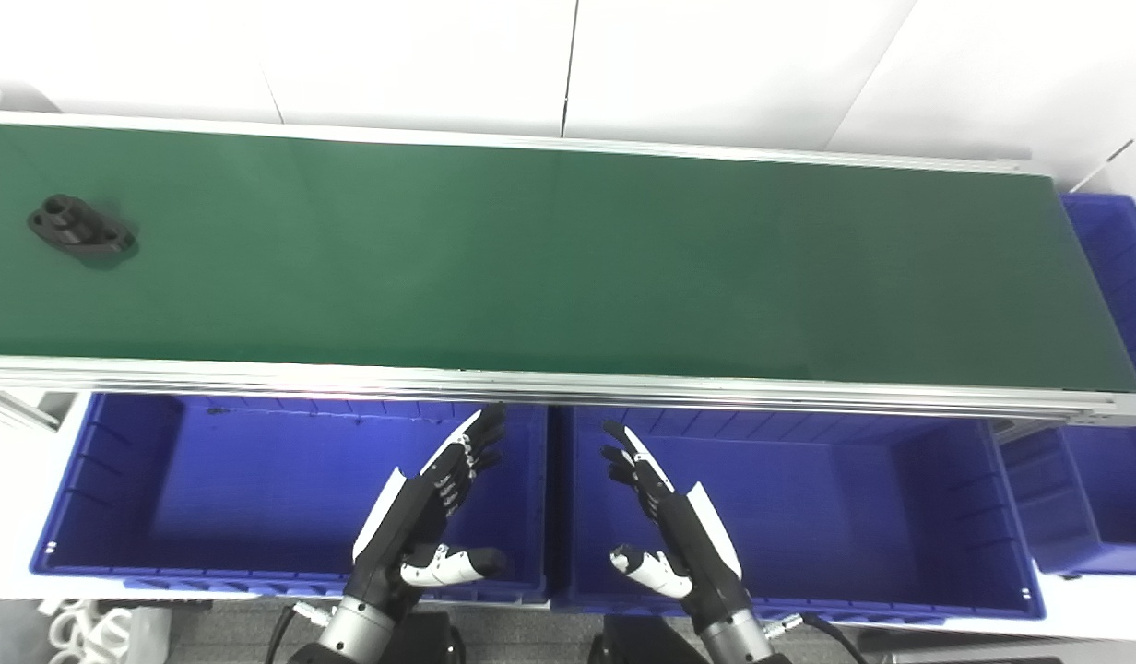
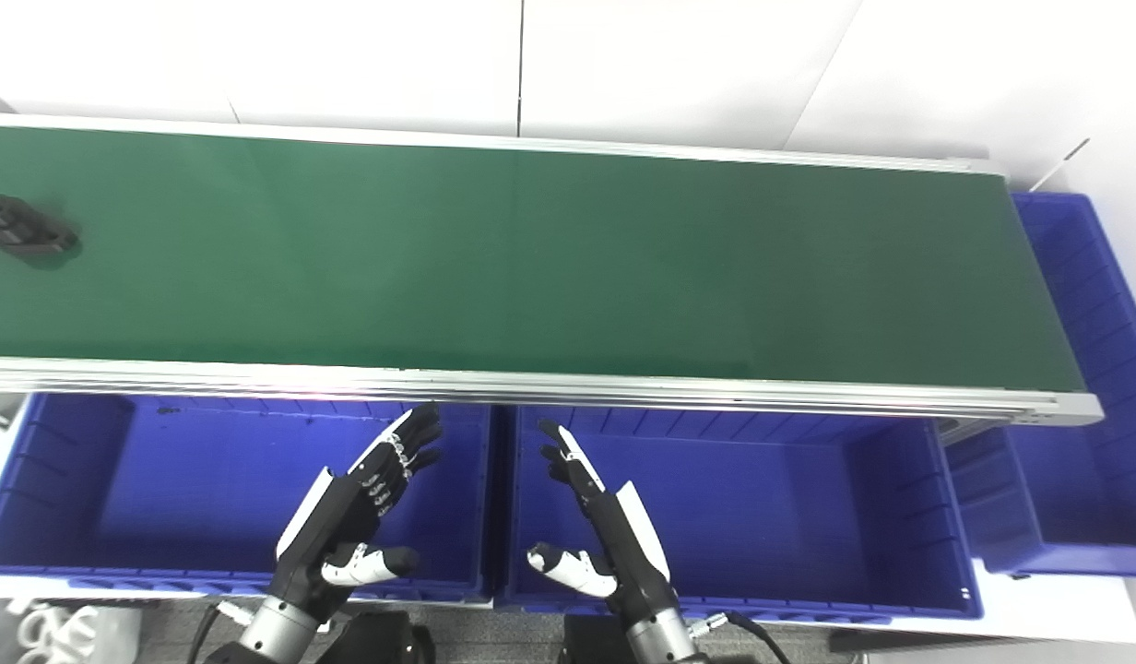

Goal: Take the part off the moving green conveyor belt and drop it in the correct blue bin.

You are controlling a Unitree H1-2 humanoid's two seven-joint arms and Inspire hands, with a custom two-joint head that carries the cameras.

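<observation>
A black part [image 1: 79,227] with a flat flange and a raised round boss lies on the green conveyor belt [image 1: 550,258] at its far left end; it also shows in the right eye view [image 2: 24,231]. My left hand [image 1: 430,516] is open and empty, held over the left blue bin [image 1: 107,480] near its right wall. My right hand [image 1: 669,521] is open and empty, over the left part of the middle blue bin [image 1: 900,498]. Both hands are in front of the belt's near rail, far from the part.
The belt's aluminium near rail [image 1: 568,387] runs between the hands and the belt. A third blue bin [image 1: 1112,443] stands at the belt's right end. White cables [image 1: 79,627] lie at the bottom left. A white wall stands behind the belt.
</observation>
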